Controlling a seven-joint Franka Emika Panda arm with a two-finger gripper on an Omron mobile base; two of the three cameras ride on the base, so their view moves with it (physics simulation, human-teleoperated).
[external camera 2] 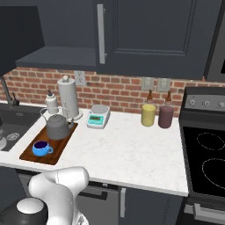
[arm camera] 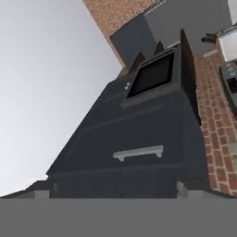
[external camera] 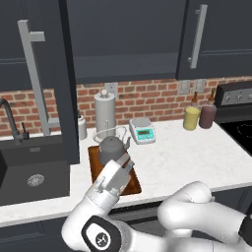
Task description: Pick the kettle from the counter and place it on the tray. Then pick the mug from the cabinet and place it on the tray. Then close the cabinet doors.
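The grey kettle (external camera: 112, 147) (external camera 2: 57, 126) stands on the far end of the brown tray (external camera: 132, 186) (external camera 2: 60, 146), on the white counter (external camera: 187, 152) (external camera 2: 127, 154). On the tray's near end sits the blue mug (external camera 2: 41, 148). My gripper (external camera: 129, 165) hangs up in the air, clear of the tray, pointing up and away, open with nothing between its fingers. The cabinet (external camera: 123, 39) (external camera 2: 57, 55) is open above. Its left door (external camera: 49, 98) swings out over the sink edge. The right door (external camera: 216, 39) (external camera 2: 145, 35) lies close to the cabinet front. In the hand view a dark door with a grey handle (arm camera: 139, 152) fills the middle.
A paper-towel roll (external camera: 105, 110), a small white bottle (external camera: 82, 127) and a kitchen scale (external camera: 142, 130) stand behind the tray. Yellow and dark bottles (external camera: 192, 117) (external camera: 207, 114) stand at the right. The black sink (external camera: 29, 172) lies left and the stove (external camera 2: 206, 158) right.
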